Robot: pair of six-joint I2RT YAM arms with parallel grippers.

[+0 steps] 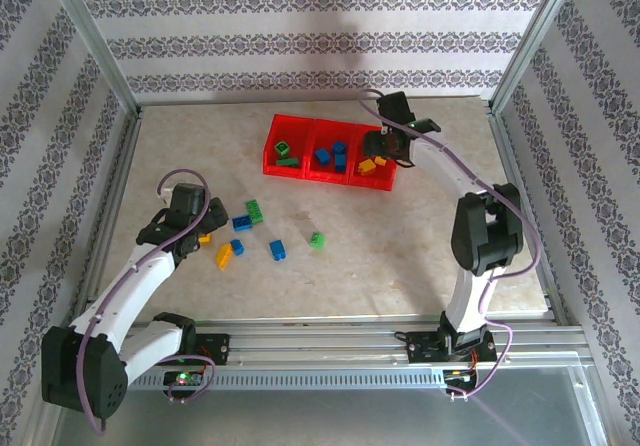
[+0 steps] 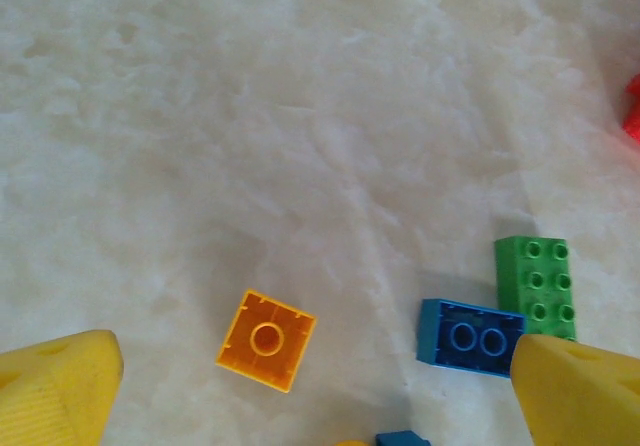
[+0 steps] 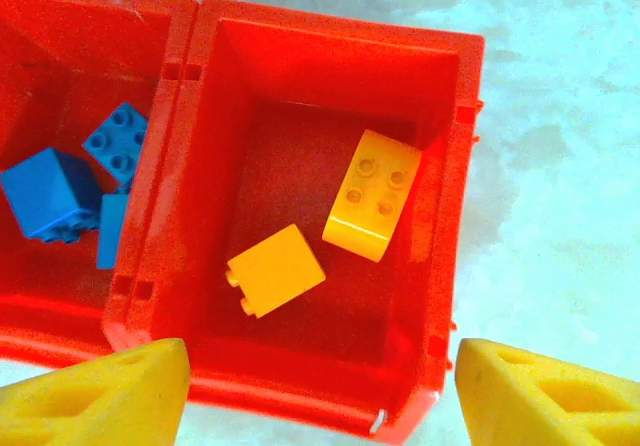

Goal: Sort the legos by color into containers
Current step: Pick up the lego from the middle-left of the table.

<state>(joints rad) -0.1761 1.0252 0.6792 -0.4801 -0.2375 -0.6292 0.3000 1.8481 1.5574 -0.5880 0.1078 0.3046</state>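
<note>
The long red tray lies at the back centre of the table. Its left compartment holds green bricks, the middle one blue bricks, the right one two yellow bricks. My right gripper hangs open and empty above the near wall of the right compartment. My left gripper is open and low over the table. An upside-down orange brick lies between its fingers, nearer the left one. A blue brick and a green brick lie by the right finger.
More loose bricks are scattered at the centre left: a yellow one, blue ones and a green one. Metal frame rails and patterned walls enclose the table. A corner of the red tray shows in the left wrist view.
</note>
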